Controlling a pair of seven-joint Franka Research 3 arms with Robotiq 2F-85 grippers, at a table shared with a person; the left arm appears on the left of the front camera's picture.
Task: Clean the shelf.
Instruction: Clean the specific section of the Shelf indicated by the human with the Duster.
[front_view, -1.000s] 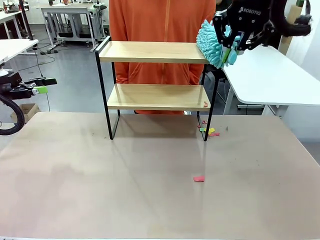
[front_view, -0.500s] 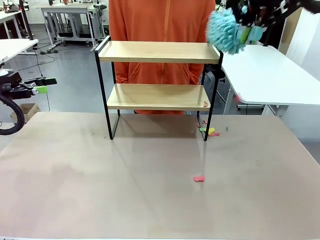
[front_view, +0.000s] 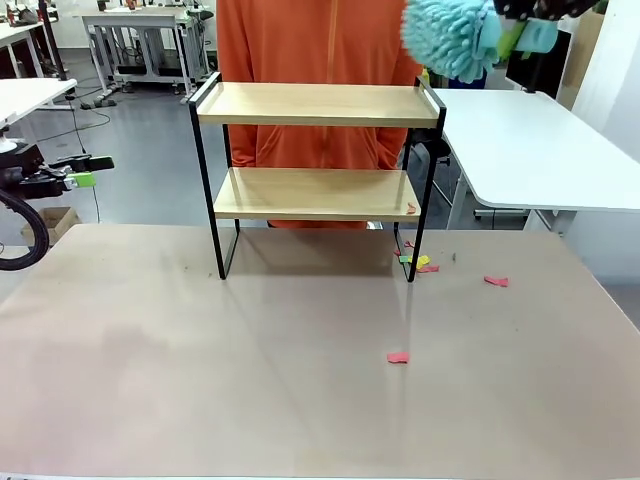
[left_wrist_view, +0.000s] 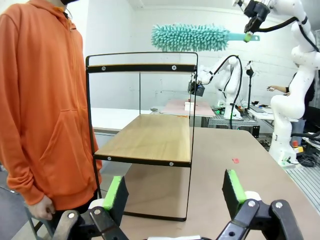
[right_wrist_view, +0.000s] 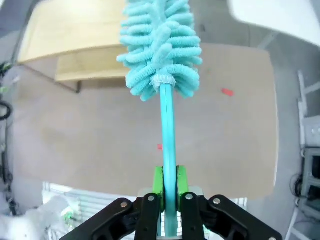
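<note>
Risk to the shelf, upright at the middle of the table's far edge: light frame on thin legs, liable to shift or tip if struck on the raised right end rail. Risk to the person close behind that edge: could be brushed by a sweep carried too far. Teal duster hanging above the shelf's right end, clear of the top board, handle clamped between the right gripper's pads; may twist in that narrow grip under side load. Left gripper spread wide and empty, off the table's left edge. Ample open room over the near and left parts of the table. Paper scraps toward the right edge, red scrap on the lower board's right end; apt to scatter.
</note>
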